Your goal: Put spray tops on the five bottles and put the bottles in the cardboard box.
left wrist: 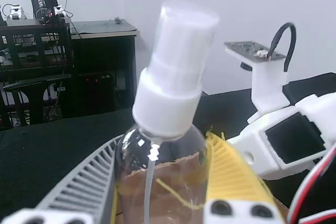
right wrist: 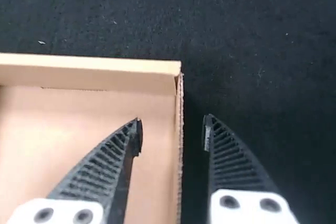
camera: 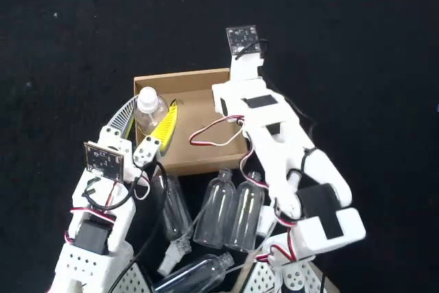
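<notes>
Left gripper [left wrist: 157,195] is clamped on a bottle [camera: 149,109], grey finger [left wrist: 84,184] on one side of the shoulder and yellow finger [left wrist: 231,174] on the other. The grip sits high on the body, which leaves the neck free. The spray top [left wrist: 176,66] is on and looks seated square on the neck, with the dip tube running down inside. The bottle hangs roughly upright over the far-left corner of the cardboard box [camera: 185,75]; I can't tell if its base touches the floor. I read this as the drop-in step for bottle one. Right gripper [right wrist: 172,127] is spread open, straddling the box's side wall near the far corner with one finger inside and one outside, and not pinching. It's probably there to shift the box. Four more bottles [camera: 217,207] lie on the table [camera: 357,66] just in front of the box, between the arm bases, and most show bare necks. A white spray piece [camera: 171,260] with tube sits by one neck; can't tell if it's fitted. Risk: the right arm spans the box, so clearance for later drops is tight.
</notes>
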Available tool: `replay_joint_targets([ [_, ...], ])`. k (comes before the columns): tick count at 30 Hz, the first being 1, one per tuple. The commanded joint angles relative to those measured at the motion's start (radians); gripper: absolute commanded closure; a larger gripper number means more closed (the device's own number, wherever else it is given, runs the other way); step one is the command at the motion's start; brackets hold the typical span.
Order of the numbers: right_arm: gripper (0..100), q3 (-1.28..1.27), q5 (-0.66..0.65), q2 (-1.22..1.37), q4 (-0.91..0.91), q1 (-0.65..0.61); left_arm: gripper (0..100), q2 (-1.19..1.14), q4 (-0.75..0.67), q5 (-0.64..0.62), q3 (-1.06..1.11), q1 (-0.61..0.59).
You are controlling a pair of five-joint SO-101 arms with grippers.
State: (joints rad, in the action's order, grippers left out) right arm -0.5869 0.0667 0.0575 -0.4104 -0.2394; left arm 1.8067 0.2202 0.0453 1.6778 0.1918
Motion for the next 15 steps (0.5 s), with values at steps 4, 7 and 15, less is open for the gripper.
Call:
replay_joint_targets([
  [4, 99.1, 0.067, -0.002, 0.033, 0.040, 0.097, 97, 0.014, 0.006, -0.003, 0.022, 0.002],
  [7, 98.9, 0.058, 0.000, 0.028, 0.032, 0.124, 97, 0.014, 0.006, -0.003, 0.022, 0.002],
  [15, 98.8, -0.038, 0.000, -0.056, 0.018, 0.109, 97, 0.014, 0.006, -0.003, 0.022, 0.002],
])
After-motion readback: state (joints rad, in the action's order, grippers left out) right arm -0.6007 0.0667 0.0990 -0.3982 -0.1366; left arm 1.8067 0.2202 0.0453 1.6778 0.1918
